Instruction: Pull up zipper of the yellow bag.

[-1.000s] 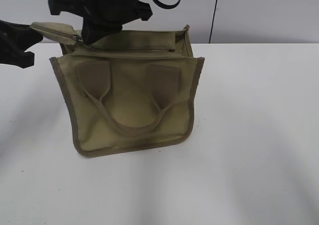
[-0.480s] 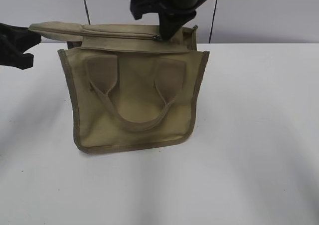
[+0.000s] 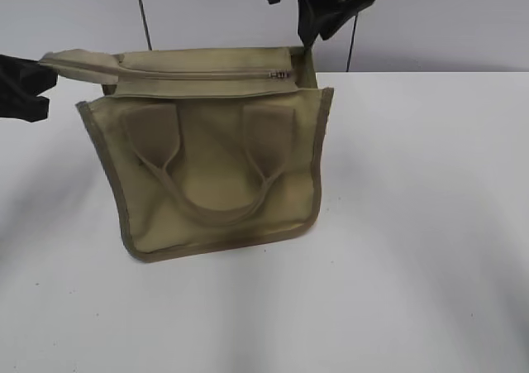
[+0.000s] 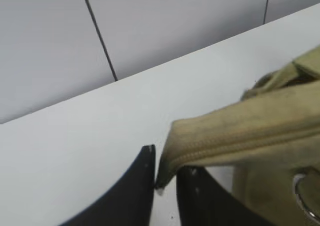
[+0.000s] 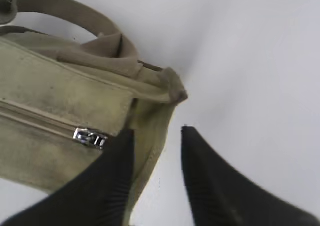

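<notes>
The yellow bag (image 3: pixel 207 174) stands upright on the white table, its handles hanging down the front face. The zipper line (image 3: pixel 190 74) runs along its top, with the silver slider (image 3: pixel 278 74) near the right end; the slider also shows in the right wrist view (image 5: pixel 90 137). My left gripper (image 3: pixel 37 79) is starting to open at the tab strap (image 4: pixel 172 161) at the bag's left end, letting it go. My right gripper (image 5: pixel 156 136) is open and empty, above the bag's right end (image 3: pixel 326 13), clear of the slider.
The white table (image 3: pixel 413 224) spreads to the right and in front of the bag. A grey panelled wall (image 3: pixel 455 17) stands right behind the bag.
My right gripper drew the slider from the left end to near the right end, then let go. The left gripper held the tab and is now letting it go.
</notes>
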{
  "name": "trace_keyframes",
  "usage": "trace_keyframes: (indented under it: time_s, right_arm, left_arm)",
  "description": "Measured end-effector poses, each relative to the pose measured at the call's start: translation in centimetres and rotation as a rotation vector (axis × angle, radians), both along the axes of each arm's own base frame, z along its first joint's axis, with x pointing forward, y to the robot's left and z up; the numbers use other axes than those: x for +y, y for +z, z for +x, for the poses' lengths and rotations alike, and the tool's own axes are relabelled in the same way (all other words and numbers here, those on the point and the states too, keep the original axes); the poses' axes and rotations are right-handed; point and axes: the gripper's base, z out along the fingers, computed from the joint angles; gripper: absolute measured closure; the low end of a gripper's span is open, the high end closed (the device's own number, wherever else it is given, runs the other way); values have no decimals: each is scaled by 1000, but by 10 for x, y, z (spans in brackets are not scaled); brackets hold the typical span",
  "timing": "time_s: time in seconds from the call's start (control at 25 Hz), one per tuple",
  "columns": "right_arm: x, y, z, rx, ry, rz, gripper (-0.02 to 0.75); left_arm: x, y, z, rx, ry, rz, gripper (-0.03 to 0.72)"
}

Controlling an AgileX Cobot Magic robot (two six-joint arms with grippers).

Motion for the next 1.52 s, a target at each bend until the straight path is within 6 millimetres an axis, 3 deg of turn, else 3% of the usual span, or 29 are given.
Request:
trace_keyframes:
  time_s: [0.16, 0.24, 0.36, 0.52, 0.64, 0.76, 0.84, 0.92, 1.0, 1.12, 1.32, 1.52]
  right_arm:
    - [-3, 10, -4, -20, 49, 8, 241]
    - [-5, 19, -8, -38, 59, 18, 178]
    - [-9, 36, -16, -74, 62, 36, 169]
    - [-24, 49, -37, -93, 59, 11, 169]
    - [-41, 53, -65, -83, 71, -21, 169]
    - [-64, 58, -106, -83, 93, -41, 160]
    - [-83, 59, -140, -86, 99, -45, 148]
    - [-101, 55, -173, -87, 101, -45, 141]
    - [-120, 47, -208, -92, 102, -41, 140]
    - [-144, 29, -254, -112, 101, -24, 140]
    - [-176, -7, -317, -171, 101, 33, 140]
    - [-191, -43, -353, -213, 105, 108, 140]
  left_arm:
    - [4, -6, -1, 92, 92, -83, 323]
    - [3, -13, -4, 199, 185, -112, 222]
    - [-8, -27, -15, 362, 292, -35, 201]
    - [-36, -38, -37, 519, 301, 91, 272]
    - [-54, -37, -56, 612, 223, 119, 277]
    - [-59, -22, -76, 656, 155, 113, 188]
    - [-55, 0, -88, 644, 144, 86, 120]
    - [-46, 24, -105, 624, 143, 61, 97]
    - [-34, 48, -127, 581, 136, 32, 96]
    - [-8, 78, -177, 480, 108, -4, 100]
    - [22, 94, -239, 331, 40, -65, 101]
    - [38, 77, -276, 303, 0, -113, 101]
